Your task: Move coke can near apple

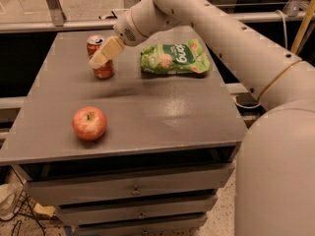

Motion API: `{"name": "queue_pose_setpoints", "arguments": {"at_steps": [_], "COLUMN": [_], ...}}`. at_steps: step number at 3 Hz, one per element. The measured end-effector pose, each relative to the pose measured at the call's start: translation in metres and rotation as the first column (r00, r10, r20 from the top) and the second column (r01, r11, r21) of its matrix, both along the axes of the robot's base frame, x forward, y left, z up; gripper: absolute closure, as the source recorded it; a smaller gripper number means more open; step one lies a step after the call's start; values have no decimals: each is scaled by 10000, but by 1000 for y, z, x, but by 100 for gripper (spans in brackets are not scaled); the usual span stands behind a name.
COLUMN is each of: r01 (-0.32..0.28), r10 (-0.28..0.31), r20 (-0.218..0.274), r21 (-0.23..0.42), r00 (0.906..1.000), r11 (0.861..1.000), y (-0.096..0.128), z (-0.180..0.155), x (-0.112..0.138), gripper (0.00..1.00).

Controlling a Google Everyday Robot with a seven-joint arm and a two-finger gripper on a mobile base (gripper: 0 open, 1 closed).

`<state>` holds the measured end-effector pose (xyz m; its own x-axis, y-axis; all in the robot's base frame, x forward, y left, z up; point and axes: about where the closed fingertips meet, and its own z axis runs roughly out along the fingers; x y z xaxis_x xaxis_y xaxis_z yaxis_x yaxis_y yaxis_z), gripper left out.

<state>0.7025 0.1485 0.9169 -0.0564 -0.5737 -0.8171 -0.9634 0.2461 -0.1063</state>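
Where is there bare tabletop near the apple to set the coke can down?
Free: the wide patch right of the apple, up to the right edge of the table, and the strip between apple and coke can. Crowded: the back, where the gripper sits at the can, with the green snack bag beside it.

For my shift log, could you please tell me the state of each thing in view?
coke can: upright, back left, apart from the apple.
apple: whole, stem dimple up, front left.
green snack bag: lying flat, back right.
gripper: at the coke can, across its front in this view.
drawers: shut.
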Motion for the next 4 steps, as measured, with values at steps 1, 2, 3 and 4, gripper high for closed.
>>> {"name": "queue_pose_setpoints", "arguments": {"at_steps": [1,2,3,4], "r01": [-78,-167,-418,-884], "r10": [78,166,418,884], "r20": [-73,-130,-150,12], "r21": [-14,-60,2,152], "r00": [9999,9998,9990,9961], "r11": [10000,9998,9991,9960], "y": [16,26,33,27], "z": [-9,-14,-14,0], "x": [6,8,7,0], "gripper": [16,29,53,76]}}
